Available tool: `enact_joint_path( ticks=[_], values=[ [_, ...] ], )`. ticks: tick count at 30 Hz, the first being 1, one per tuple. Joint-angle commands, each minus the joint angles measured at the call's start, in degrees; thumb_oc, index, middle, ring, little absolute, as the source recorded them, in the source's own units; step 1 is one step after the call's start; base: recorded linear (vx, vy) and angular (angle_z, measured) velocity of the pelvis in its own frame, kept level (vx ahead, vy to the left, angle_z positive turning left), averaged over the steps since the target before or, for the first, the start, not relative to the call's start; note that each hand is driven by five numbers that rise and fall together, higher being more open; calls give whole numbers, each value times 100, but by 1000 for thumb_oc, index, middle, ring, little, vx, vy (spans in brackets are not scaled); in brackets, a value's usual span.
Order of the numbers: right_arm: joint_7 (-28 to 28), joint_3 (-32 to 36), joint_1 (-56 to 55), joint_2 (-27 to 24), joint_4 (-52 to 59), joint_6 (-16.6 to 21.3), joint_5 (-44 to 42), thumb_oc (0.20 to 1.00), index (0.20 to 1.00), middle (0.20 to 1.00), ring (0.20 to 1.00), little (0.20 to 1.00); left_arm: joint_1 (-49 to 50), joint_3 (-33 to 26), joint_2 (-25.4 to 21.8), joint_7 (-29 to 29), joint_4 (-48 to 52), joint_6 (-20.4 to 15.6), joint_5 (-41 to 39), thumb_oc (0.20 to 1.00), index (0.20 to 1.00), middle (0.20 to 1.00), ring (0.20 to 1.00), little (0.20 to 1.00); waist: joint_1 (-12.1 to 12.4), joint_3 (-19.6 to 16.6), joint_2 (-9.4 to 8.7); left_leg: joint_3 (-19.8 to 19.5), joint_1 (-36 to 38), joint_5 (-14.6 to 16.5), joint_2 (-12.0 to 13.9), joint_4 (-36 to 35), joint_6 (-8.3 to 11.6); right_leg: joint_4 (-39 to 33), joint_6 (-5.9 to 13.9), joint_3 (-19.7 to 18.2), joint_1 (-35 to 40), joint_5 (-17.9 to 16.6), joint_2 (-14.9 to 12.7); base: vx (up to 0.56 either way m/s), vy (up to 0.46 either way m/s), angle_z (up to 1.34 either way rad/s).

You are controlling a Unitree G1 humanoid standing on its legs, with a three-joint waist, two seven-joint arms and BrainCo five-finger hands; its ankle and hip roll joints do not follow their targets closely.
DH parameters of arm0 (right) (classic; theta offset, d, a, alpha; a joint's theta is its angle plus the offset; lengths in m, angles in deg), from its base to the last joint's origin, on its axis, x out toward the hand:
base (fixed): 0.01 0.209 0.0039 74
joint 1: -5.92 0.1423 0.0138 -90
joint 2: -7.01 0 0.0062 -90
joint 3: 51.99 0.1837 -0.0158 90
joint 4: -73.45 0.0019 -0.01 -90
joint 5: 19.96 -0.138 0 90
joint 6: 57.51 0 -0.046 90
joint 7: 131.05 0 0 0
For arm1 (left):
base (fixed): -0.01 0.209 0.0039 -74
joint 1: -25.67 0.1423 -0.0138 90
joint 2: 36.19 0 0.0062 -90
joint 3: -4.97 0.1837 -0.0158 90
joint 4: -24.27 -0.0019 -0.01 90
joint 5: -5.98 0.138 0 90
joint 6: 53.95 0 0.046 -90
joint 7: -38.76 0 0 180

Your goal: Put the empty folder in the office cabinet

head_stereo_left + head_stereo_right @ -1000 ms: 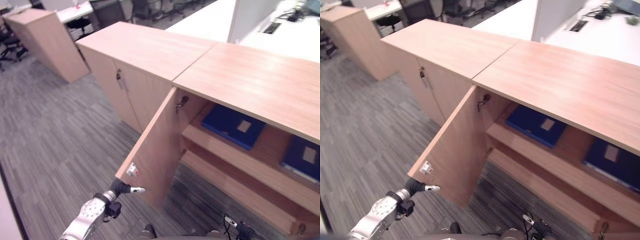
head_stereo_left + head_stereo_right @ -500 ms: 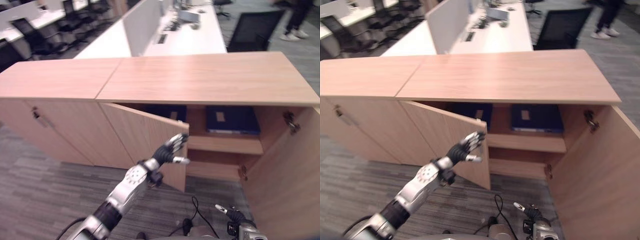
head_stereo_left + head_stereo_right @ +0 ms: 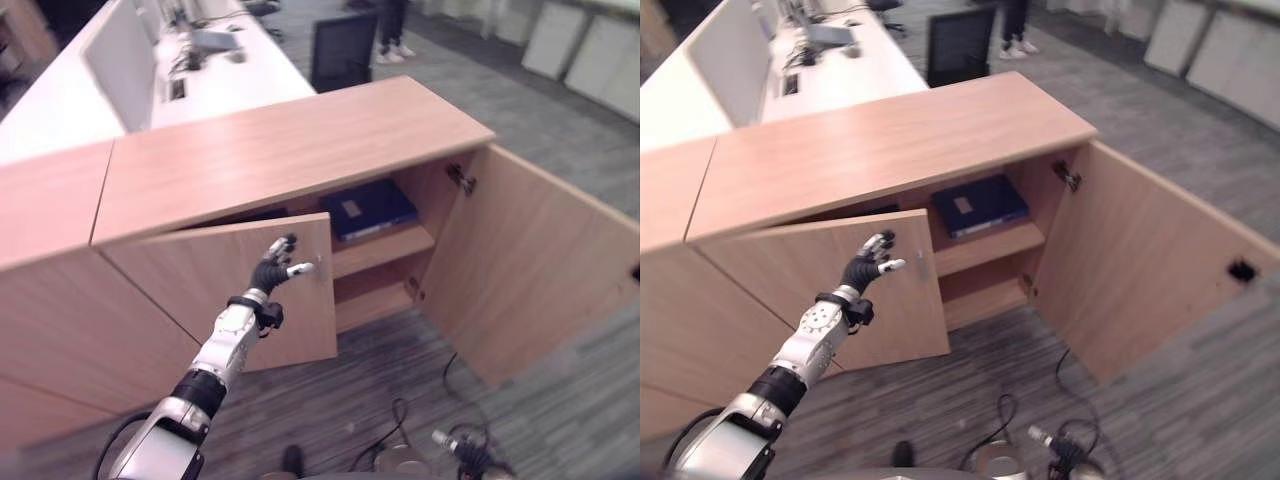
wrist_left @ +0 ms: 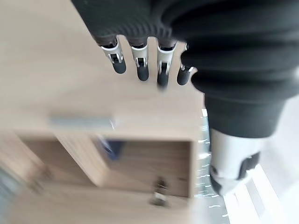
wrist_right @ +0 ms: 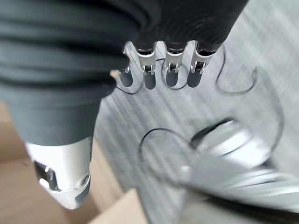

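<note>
The wooden office cabinet (image 3: 280, 150) stands before me. Its left door (image 3: 210, 290) is swung most of the way shut. My left hand (image 3: 277, 266) is open, with slightly curved fingers (image 4: 139, 66) pointing towards that door's outer face near its free edge. The right door (image 3: 520, 270) stands wide open. A blue folder (image 3: 975, 203) lies flat on the upper shelf inside; the shelf below it (image 3: 375, 295) looks bare. My right hand (image 5: 170, 70) hangs low over the grey carpet with relaxed fingers, holding nothing.
A matching closed cabinet (image 3: 40, 230) adjoins on the left. Behind are a white desk (image 3: 210, 75) with a divider, a black chair (image 3: 340, 50) and a person's legs (image 3: 392, 25). Grey carpet (image 3: 560, 150) lies to the right, past the open door.
The camera has swung round to face the cabinet. The left door has gone from wide open to nearly shut, with my left hand in front of it.
</note>
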State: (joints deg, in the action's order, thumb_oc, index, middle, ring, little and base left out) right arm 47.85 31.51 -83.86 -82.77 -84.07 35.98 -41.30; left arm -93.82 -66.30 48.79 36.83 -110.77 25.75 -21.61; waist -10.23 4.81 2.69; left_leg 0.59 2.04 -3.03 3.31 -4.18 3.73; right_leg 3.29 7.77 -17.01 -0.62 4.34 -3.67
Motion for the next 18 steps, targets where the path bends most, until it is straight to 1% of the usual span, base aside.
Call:
enact_joint_path(
  ticks=[1, 3, 4, 6, 7, 8, 9, 11, 12, 14, 15, 18],
  values=[
    [61, -139, -54, -7, 72, 125, -118, 1000, 1000, 1000, 1000, 1000, -663, -211, -125, -174, -148, -360, 36, 1000, 1000, 1000, 1000, 1000, -93, -304, -178, 17, 130, -11, 494, -82, 403, -616, 392, 48, 714, -43, -308, 84, 154, -79],
    [98, -191, -74, -1, 80, 153, -169, 1000, 1000, 1000, 1000, 1000, -1082, -426, -488, -189, -842, -335, -107, 1000, 1000, 1000, 1000, 1000, -203, -384, -251, 384, 255, 123, 442, -82, 324, -543, 576, -97, 542, -137, -438, 88, 192, -74],
    [97, -193, -69, 1, 80, 153, -170, 1000, 1000, 1000, 1000, 1000, -1091, -425, -494, -181, -854, -341, -113, 1000, 1000, 1000, 1000, 1000, -186, -381, -256, 405, 263, 128, 439, -82, 321, -542, 580, -117, 537, -136, -442, 64, 143, -71],
    [141, -193, -110, 5, 46, 144, -178, 1000, 1000, 1000, 1000, 1000, -1245, -552, -672, -103, -1157, -313, -198, 1000, 1000, 1000, 1000, 1000, -227, -425, -300, 585, 331, 196, 403, -82, 292, -557, 686, -161, 475, -222, -503, 43, 104, -57],
    [142, -194, -107, 7, 46, 143, -178, 1000, 1000, 1000, 1000, 1000, -1253, -552, -677, -95, -1169, -317, -202, 1000, 1000, 1000, 1000, 1000, -216, -423, -304, 600, 337, 201, 399, -82, 290, -562, 690, -175, 475, -222, -508, 45, 115, -73],
    [173, -203, -155, 4, 44, 145, -177, 1000, 1000, 1000, 1000, 1000, -1371, -610, -818, -62, -1347, -312, -207, 1000, 1000, 1000, 1000, 1000, -240, -472, -337, 728, 395, 256, 385, -82, 273, -588, 723, -195, 436, -295, -547, 41, 91, -69],
    [186, -192, -182, 12, 41, 149, -190, 1000, 1000, 1000, 1000, 1000, -1411, -618, -863, -37, -1434, -299, -183, 1000, 1000, 1000, 1000, 1000, -256, -490, -345, 783, 419, 283, 389, -82, 267, -600, 723, -186, 407, -321, -560, 47, 111, -53],
    [192, -190, -193, 14, 41, 152, -195, 1000, 1000, 1000, 1000, 1000, -1471, -616, -927, -30, -1500, -292, -150, 1000, 1000, 1000, 1000, 1000, -258, -504, -352, 825, 436, 312, 388, -82, 258, -607, 723, -173, 382, -351, -567, 19, 62, -16],
    [226, -183, -223, 26, 85, 165, -226, 1000, 1000, 1000, 1000, 1000, -1548, -623, -1030, -24, -1588, -290, -75, 1000, 1000, 1000, 1000, 1000, -286, -523, -372, 891, 463, 351, 381, -82, 248, -614, 723, -138, 338, -409, -578, 15, 78, -10],
    [240, -163, -259, 30, 67, 163, -254, 1000, 1000, 1000, 1000, 1000, -1563, -689, -1044, -28, -1582, -290, -99, 1000, 1000, 1000, 1000, 1000, -290, -530, -401, 928, 485, 388, 365, -82, 228, -609, 723, -125, 307, -458, -589, 25, 103, -6],
    [241, -129, -303, 38, 45, 163, -272, 1000, 1000, 1000, 1000, 1000, -1507, -702, -1000, -26, -1503, -306, -85, 1000, 1000, 1000, 1000, 1000, -278, -536, -435, 949, 506, 431, 341, -82, 198, -576, 723, -52, 282, -490, -602, 24, 80, -5],
    [254, -108, -360, 70, 4, 155, -255, 1000, 1000, 1000, 1000, 1000, -1414, -661, -934, -25, -1376, -342, 11, 1000, 1000, 1000, 1000, 1000, -261, -540, -455, 955, 527, 463, 312, -82, 176, -529, 723, 15, 280, -508, -626, 5, 25, -1]
  ],
)
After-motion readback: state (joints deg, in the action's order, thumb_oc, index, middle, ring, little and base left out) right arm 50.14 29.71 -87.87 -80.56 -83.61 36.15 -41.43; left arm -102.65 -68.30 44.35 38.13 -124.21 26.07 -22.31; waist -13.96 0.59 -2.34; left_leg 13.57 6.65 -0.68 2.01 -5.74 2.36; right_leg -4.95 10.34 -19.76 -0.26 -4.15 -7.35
